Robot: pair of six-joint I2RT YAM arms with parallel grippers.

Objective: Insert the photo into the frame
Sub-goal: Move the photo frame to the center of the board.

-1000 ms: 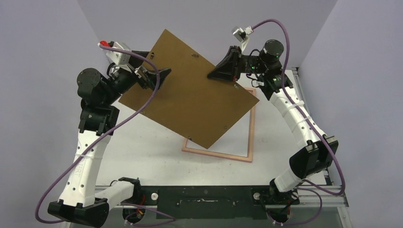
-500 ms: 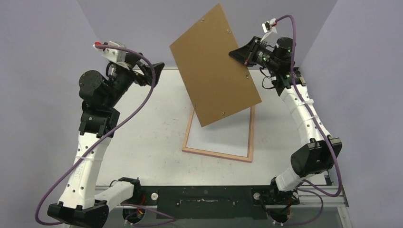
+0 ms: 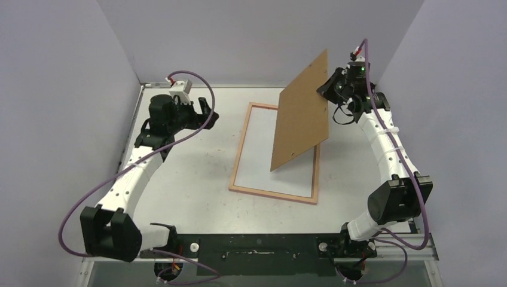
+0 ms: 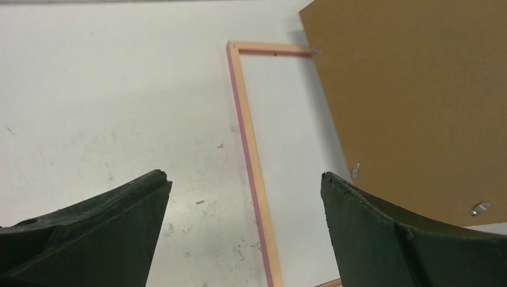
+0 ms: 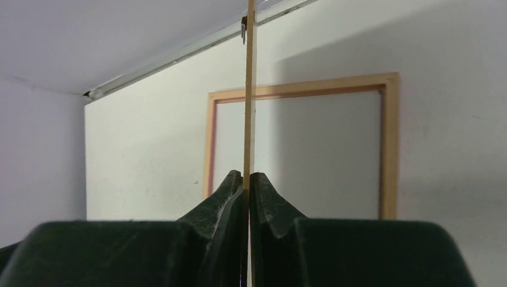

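Moved: the brown backing panel [image 3: 302, 113] has been turned and lowered from being held slanted above the frame [image 3: 272, 195] and now stands nearly on edge over its right half; my left arm has pulled back to the frame's left.
Right gripper [image 5: 247, 176]: pinched tight on the panel's edge.
Left gripper [image 3: 208, 109]: spread wide, holding nothing.
Photo: a white sheet [image 3: 257, 149] fills the frame; I can't tell if it's the print's back.
Progress: frame lies back-up, uncovered; if that's the print, I judge only the backing remains.

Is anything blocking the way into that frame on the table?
Yes: the brown board, pinched by the right end effector, hangs tilted over the right half of the frame. The left half lies uncovered.
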